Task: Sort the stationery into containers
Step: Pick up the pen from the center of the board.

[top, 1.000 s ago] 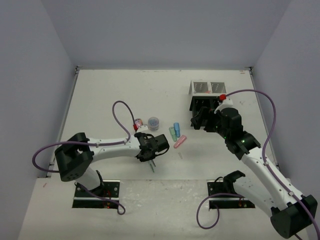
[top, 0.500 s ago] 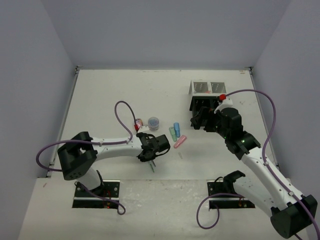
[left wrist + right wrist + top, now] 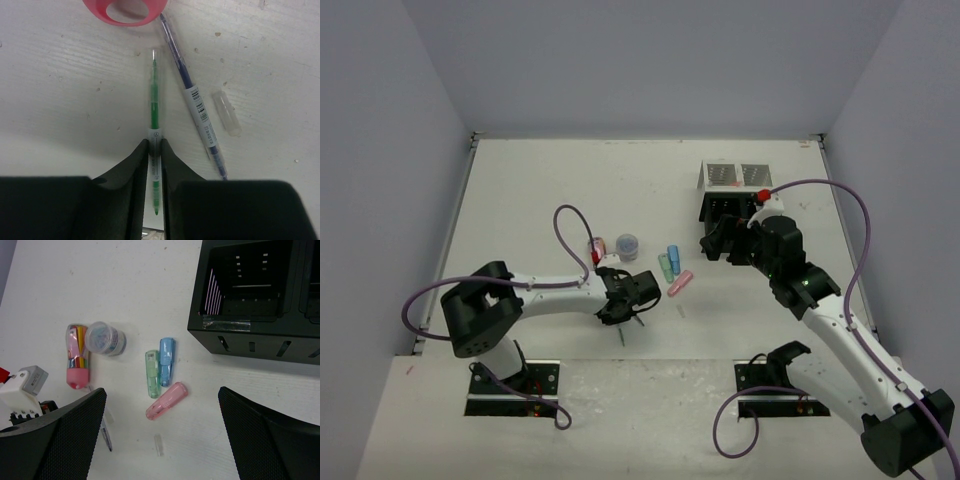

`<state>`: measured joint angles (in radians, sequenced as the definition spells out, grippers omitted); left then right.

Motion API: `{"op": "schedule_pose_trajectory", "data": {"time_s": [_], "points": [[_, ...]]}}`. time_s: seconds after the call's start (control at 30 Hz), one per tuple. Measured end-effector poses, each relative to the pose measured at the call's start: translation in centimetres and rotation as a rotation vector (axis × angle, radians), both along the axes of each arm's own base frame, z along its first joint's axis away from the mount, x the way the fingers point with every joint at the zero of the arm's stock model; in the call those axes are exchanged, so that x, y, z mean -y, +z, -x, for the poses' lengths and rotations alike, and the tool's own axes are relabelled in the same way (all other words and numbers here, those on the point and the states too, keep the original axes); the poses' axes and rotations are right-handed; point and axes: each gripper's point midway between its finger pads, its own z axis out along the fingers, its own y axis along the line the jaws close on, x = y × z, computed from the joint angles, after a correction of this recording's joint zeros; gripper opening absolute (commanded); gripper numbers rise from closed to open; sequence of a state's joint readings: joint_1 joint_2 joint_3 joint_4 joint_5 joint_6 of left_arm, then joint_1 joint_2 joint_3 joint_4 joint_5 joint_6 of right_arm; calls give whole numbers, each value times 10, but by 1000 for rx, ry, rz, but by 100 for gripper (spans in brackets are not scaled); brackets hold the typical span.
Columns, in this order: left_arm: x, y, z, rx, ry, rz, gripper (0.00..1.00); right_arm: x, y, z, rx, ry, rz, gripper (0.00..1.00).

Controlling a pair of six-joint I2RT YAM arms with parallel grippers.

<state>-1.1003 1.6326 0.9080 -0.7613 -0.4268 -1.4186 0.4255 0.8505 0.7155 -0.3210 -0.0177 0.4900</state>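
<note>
Between Our Left Fingers: One Green Pen

Between the two fingers of our left claw (image 3: 154,150) lay the green pen (image 3: 154,100). The fingers pressed on it from both sides, so the claw was shut on the pen. The pen was flat on the table (image 3: 60,90), and most of it stuck out past the fingertips. We think we pinched it low and from the sides because that is the only way to grab a thin pen lying flat.

Just beside this claw lay a blue pen (image 3: 198,106), close to the green one but not touching it. A little clear cap (image 3: 226,112) sat further out on that same side. Ahead of the claw, past the tip of the green pen, was the pink end of a tube (image 3: 125,22). We think a lift straight up would keep us from bumping them.

Below our right claw (image 3: 161,430) three stubby markers lay close together: a green marker (image 3: 152,374), a blue marker (image 3: 167,361) and a pink marker (image 3: 167,400). This claw was wide open and held nothing. We think that gap was there so a fat marker could fit. A round pot (image 3: 105,338) sat off to one side. The black box (image 3: 260,345) stood just ahead of this claw, with the white box (image 3: 732,175) behind it. Both boxes were well apart from the left claw, so the green pen had far to go.
</note>
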Motion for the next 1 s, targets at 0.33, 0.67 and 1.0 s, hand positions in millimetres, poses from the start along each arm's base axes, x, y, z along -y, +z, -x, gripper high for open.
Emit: {"op": "schedule_pose_trajectory", "data": {"time_s": [0.33, 0.67, 1.0], "points": [[-2, 0, 1, 7, 2, 11, 10, 0, 0, 0, 0, 1, 0, 95], [-2, 1, 1, 7, -4, 14, 0, -1, -1, 0, -1, 4, -2, 95], [-6, 26, 3, 52, -27, 91, 0, -5, 1, 1, 3, 24, -14, 93]]}}
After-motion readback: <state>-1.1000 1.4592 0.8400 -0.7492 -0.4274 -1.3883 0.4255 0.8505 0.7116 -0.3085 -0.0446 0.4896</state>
